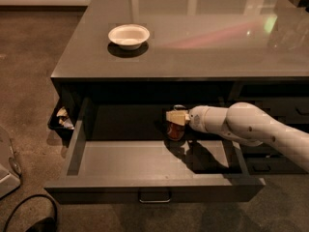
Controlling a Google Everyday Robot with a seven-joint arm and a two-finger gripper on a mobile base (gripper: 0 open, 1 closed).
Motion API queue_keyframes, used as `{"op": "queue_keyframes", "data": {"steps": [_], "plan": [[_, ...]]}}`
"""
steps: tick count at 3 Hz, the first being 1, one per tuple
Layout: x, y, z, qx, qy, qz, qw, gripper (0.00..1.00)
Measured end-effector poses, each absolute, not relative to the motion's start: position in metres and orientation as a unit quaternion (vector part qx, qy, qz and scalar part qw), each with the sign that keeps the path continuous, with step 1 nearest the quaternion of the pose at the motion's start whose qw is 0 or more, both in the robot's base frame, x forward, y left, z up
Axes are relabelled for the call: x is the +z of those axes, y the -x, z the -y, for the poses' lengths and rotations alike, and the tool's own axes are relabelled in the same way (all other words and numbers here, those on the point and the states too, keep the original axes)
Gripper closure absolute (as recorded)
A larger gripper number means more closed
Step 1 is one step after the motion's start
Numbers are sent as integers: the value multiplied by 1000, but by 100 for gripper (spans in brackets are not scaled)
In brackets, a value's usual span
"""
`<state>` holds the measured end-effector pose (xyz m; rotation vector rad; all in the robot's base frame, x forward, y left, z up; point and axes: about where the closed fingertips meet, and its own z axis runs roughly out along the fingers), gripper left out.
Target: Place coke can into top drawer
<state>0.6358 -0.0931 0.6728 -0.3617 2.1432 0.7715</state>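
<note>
The single camera view looks down at a dark grey table (217, 47) with a glossy top. A white bowl (129, 35) sits on the table near its left rear part, well apart from everything else.

Below the table's front edge, the top drawer (145, 159) stands pulled out, showing its lighter grey floor. Its small metal handle (154, 196) sits at the middle of the front panel.

The robot's white arm (256, 129) reaches in from the right, over the drawer's right wall. Its hand (175, 117) is over the rear middle of the drawer, with its pale fingers (177, 116) opening around the upper part of the coke can (175, 131). The can is upright inside the drawer, close to the back, and only its red lower body shows below the hand. Whether its base touches the drawer floor cannot be told. Arm and can cast a dark shadow (203, 158) on the floor to the can's right.

A small side bin (62, 120) holding crumpled pale scraps sits at the table's left. A black cable (29, 215) curls on the carpet at lower left.
</note>
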Motion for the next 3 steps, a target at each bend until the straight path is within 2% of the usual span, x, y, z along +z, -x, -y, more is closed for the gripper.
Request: {"op": "queue_keyframes", "data": {"steps": [1,2,3], "plan": [[669,-645,101,299,109,-848,424,12],[668,-653,115,292,65,-842,449,0],[671,-656,125,289,40,-835,466,0]]}}
